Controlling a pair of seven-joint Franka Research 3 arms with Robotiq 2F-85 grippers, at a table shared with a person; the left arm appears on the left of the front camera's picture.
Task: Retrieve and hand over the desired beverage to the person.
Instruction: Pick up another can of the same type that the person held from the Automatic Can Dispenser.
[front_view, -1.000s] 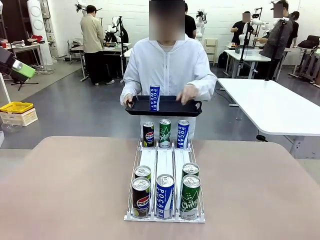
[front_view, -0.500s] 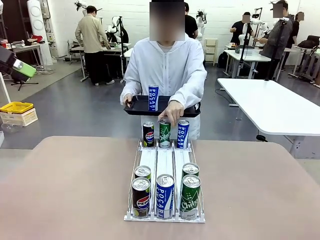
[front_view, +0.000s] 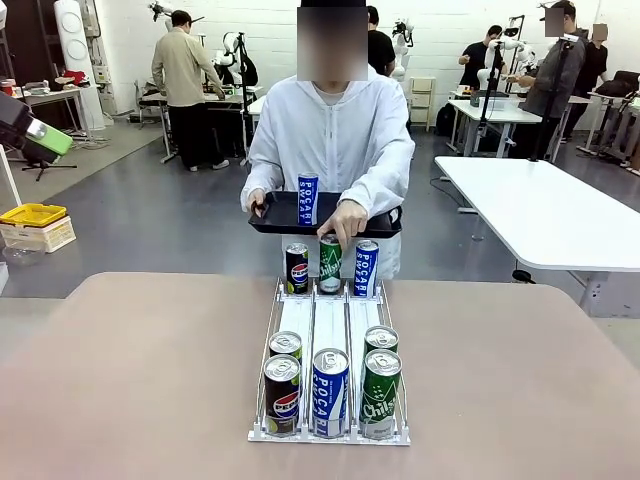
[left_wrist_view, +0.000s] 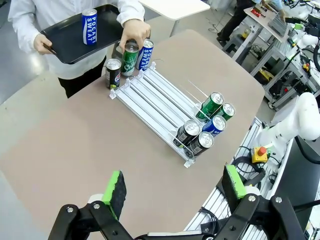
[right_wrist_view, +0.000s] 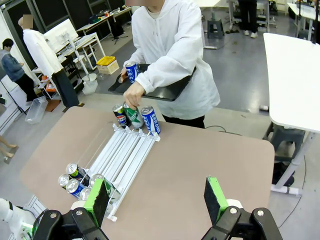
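One green can (front_view: 329, 265) at the far end of the rack (front_view: 329, 320) on the counter (front_view: 130, 380), front view, gripped by the person (front_view: 330, 140), who carries a tray (front_view: 275, 215) with a blue can (front_view: 308, 197). Left wrist: left hand (left_wrist_view: 174, 187) spread wide, empty. Right wrist: right hand (right_wrist_view: 156, 197) same.

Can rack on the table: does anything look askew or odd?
The green Chilsung can at the rack's far end leans, gripped by the person's hand; the Pepsi can and Pocari Sweat can beside it stand upright.

A yellow bin (front_view: 32, 214) atop a pale crate (front_view: 38, 237) at far left, a long white table (front_view: 540, 215) at right.
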